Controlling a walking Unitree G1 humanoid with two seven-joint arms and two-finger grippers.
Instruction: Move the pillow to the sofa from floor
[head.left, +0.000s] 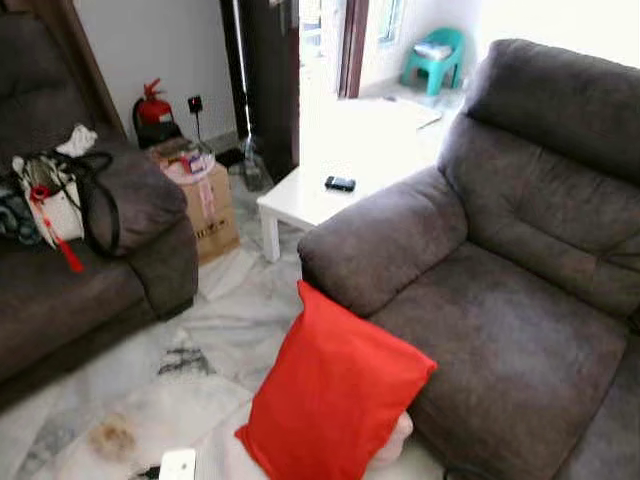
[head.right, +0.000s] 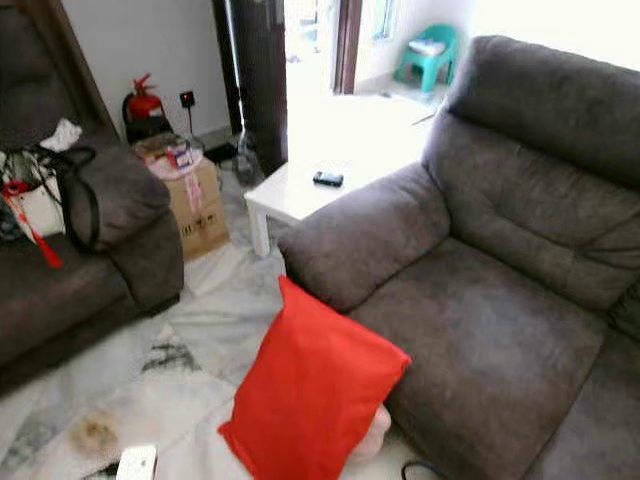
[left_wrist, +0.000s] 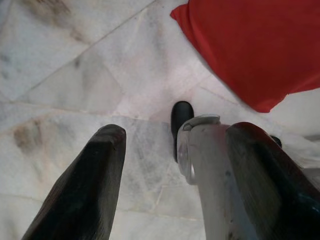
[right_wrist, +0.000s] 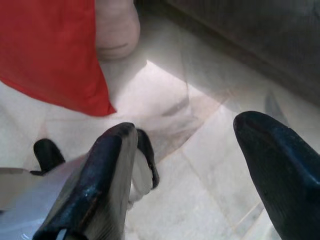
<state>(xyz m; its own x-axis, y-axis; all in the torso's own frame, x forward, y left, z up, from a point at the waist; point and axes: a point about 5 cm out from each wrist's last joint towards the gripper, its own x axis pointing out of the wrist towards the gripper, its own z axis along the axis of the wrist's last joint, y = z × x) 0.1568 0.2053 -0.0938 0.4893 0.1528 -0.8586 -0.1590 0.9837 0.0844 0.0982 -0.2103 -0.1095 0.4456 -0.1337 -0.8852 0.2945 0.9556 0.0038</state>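
Observation:
A red pillow (head.left: 335, 395) stands on the marble floor, leaning against the front of the grey sofa (head.left: 520, 330) at the right. A pale round object (head.right: 372, 436) peeks out from behind its lower edge. My left gripper (left_wrist: 175, 175) hangs low over the floor with its fingers apart and nothing between them; the red pillow (left_wrist: 260, 45) lies just beyond it. My right gripper (right_wrist: 200, 170) is also open above the floor tiles, with the red pillow (right_wrist: 47, 50) a short way ahead and the sofa's dark base (right_wrist: 250, 30) beside it.
A second dark sofa (head.left: 70, 280) with bags on it stands at the left. Between the sofas are a cardboard box (head.left: 208, 205) and a white low table (head.left: 340, 170) with a phone. A white part of my own body shows above the floor.

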